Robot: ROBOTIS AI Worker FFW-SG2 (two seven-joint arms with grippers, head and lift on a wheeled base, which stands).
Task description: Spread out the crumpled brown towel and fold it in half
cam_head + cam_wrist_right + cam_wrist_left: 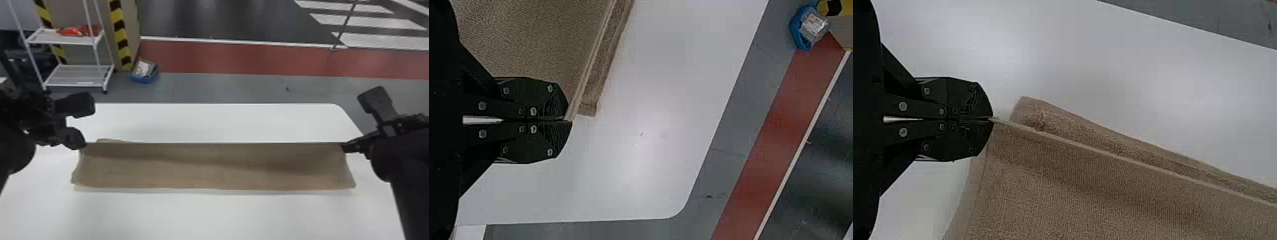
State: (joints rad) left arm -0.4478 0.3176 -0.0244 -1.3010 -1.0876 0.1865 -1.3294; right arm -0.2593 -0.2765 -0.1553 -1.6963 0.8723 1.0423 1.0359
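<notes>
Left gripper (82,143) over white table (223,217), grey floor (223,89) and blue bin (143,79) beyond

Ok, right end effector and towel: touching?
Touching. The right wrist view shows the end effector shut, with the corner of the towel pinched between its fingertips.

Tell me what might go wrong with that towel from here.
The left hand and right hand each pinch the brown towel only at a corner, right at the fingertips, so either corner could slip free. The held edge runs straight and taut between them, so spreading wider might pull it loose. Towel also shows beyond that edge near the left hand, so the fold may end up uneven.
</notes>
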